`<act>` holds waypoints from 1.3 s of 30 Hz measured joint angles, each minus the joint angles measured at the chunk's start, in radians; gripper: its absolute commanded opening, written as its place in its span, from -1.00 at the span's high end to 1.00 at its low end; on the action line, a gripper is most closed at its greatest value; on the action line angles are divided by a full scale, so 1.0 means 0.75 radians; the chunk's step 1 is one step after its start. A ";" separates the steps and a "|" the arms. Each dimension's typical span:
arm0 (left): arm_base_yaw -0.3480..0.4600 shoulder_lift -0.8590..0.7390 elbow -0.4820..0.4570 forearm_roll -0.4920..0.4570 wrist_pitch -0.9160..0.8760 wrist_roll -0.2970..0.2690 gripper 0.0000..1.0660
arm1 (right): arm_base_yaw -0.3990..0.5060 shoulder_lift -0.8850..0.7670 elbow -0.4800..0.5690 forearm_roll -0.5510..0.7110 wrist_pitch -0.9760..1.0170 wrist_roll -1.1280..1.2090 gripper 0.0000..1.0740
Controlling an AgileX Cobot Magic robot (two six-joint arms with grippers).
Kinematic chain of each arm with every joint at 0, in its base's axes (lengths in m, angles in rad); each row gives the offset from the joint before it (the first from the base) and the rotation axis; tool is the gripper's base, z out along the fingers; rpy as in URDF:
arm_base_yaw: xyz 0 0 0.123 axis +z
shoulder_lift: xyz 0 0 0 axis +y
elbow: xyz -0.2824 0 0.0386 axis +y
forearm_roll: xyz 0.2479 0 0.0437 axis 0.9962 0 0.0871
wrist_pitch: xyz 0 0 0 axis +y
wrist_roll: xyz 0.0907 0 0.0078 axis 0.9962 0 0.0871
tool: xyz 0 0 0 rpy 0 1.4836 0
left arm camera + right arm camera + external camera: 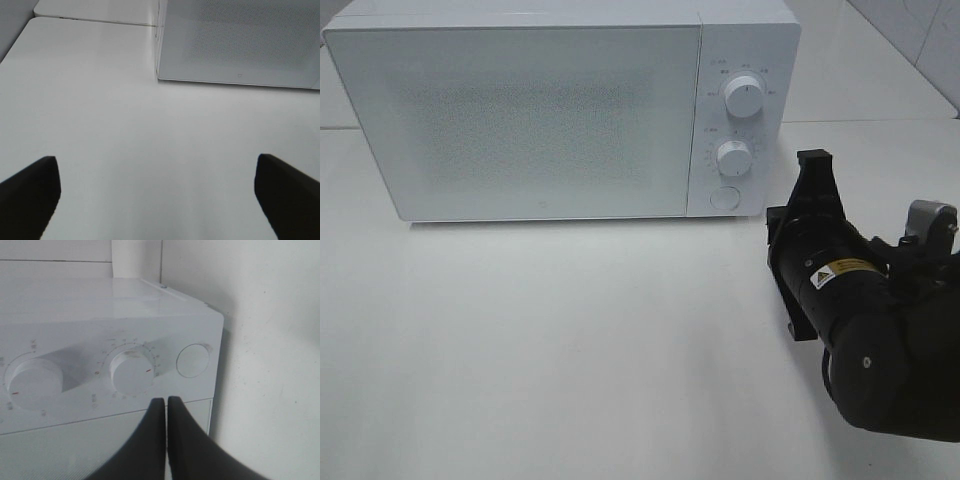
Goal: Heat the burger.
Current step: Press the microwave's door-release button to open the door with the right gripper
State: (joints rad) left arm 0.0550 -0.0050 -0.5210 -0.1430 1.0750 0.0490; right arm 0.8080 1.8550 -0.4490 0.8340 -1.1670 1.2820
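Observation:
The burger is out of view in every frame. A white microwave stands at the back of the table with its door closed. My right gripper hovers just right of the control panel, level with the lower knob. In the right wrist view the right gripper is shut with nothing between its fingers, and its tips point just below the lower knob and left of the round button. My left gripper is open and empty above bare table, short of the microwave's front corner.
The panel has an upper knob and a round button at its bottom. The white table stretches in front of the microwave. A tiled wall rises at the back right.

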 measured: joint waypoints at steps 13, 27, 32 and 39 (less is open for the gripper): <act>0.000 0.000 0.000 0.000 0.000 0.000 -0.83 | -0.017 0.183 -0.200 -0.028 0.029 0.045 1.00; 0.000 0.000 0.000 0.000 0.000 0.000 -0.83 | -0.165 0.303 -0.387 -0.177 0.181 0.047 1.00; 0.000 0.000 0.000 0.000 0.000 0.000 -0.83 | -0.203 0.308 -0.405 -0.180 0.221 0.045 1.00; 0.000 0.000 0.000 0.000 0.000 0.000 -0.83 | -0.232 0.313 -0.440 -0.180 0.321 0.031 1.00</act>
State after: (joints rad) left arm 0.0550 -0.0050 -0.5210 -0.1430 1.0750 0.0490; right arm 0.6340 2.0900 -0.7790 0.6990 -0.9260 1.3050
